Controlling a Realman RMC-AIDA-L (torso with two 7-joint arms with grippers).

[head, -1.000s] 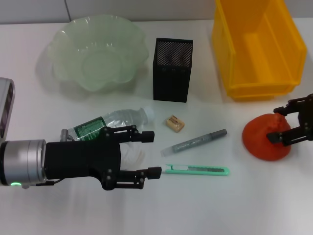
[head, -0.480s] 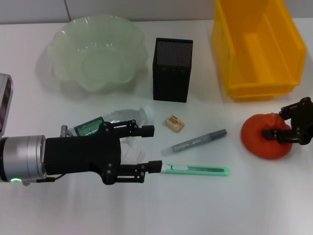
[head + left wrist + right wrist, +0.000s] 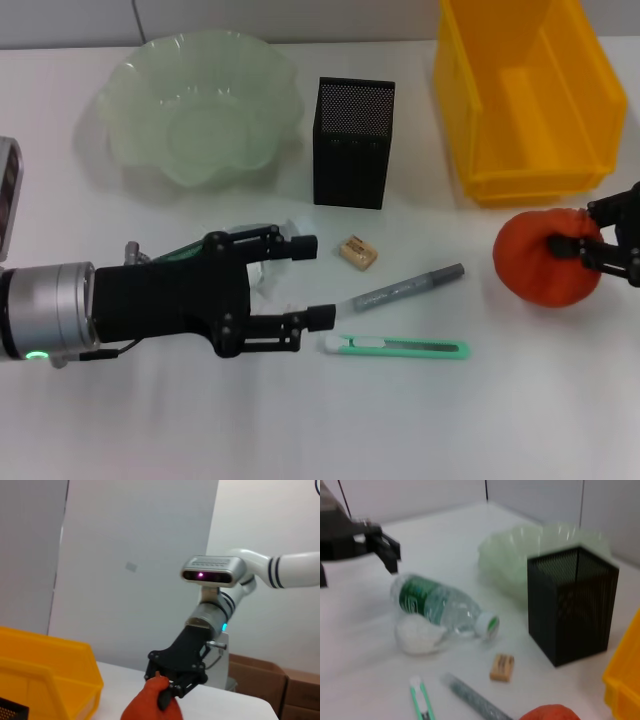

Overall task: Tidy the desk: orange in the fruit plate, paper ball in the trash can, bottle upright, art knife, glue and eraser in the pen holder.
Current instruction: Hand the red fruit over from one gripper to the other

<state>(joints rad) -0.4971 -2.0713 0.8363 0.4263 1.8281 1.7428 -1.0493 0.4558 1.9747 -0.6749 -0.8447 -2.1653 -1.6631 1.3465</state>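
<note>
My right gripper (image 3: 574,252) is shut on the wrinkled top of the orange (image 3: 535,268) at the desk's right side, in front of the yellow trash can (image 3: 470,150). The left wrist view shows the same grip (image 3: 167,689). My left gripper (image 3: 313,281) hangs open over the lying bottle (image 3: 437,602) and the paper ball (image 3: 417,635), hiding most of both from the head. The eraser (image 3: 358,252), grey glue (image 3: 400,290) and mint-green art knife (image 3: 400,348) lie just right of its fingertips. The pen holder (image 3: 350,160) and fruit plate (image 3: 130,85) stand behind.
The white desk (image 3: 480,420) has bare room along the front and at the front right. The trash can's inside shows nothing in it. A wall and cardboard boxes (image 3: 260,675) lie beyond the desk's right end.
The right gripper has closed on the orange, and it now sits rounder and a little higher in the head view. The left gripper has risen a little, its lower fingertip still by the knife's white tip.
</note>
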